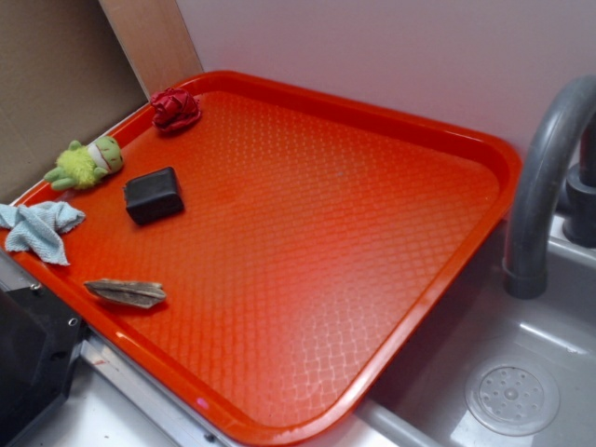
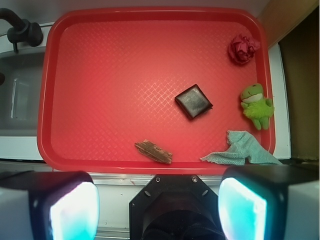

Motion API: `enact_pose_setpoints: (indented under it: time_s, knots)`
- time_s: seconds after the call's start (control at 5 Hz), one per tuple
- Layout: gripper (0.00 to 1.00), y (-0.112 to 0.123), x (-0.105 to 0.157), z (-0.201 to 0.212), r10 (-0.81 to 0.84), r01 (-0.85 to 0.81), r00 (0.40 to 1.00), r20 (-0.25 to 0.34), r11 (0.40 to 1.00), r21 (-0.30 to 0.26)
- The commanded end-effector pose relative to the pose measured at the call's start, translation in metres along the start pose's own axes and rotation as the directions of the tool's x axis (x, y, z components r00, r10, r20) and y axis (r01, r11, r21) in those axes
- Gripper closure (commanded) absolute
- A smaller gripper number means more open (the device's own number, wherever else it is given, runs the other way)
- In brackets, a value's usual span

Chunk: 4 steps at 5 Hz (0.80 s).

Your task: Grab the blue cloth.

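Hovering gripper (image 2: 159, 207), jaws wide, holding nothing | blue cloth (image 2: 241, 154) draped over tray (image 2: 125, 70) rim

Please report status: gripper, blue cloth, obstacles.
Gripper open, holding nothing. Pale blue terry cloth draped over red plastic tray's rim, untouched. Nothing on top; fuzzy green plush toy nearby.

The tray (image 2: 100, 75) is orange-red with a diamond-grid texture. The blue cloth (image 2: 240, 152) is pale blue-grey; the block (image 2: 193, 101) black; the plush toy (image 2: 256, 105) fuzzy green.

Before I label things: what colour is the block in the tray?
Black, slightly glossy block, clearest in the wrist view on the red tray.
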<state>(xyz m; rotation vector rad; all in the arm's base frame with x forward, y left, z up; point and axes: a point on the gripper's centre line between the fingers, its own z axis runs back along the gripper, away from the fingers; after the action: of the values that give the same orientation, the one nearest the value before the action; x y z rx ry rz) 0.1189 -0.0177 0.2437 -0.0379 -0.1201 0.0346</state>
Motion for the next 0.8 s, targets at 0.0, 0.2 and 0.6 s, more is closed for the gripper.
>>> enact_pose_setpoints:
  time_s: [0.0,0.2,0.6]
  knots:
    - [0.00,0.000,0.000,0.000,0.000,0.000,1.000,0.000,1.000,0.000]
    - [0.00,0.018,0.013,-0.044,-0.116,0.118,0.992,-0.042,0.992,0.050]
    - [0.00,0.081,0.011,-0.078,-0.338,0.348,0.936,-0.102,0.932,0.099]
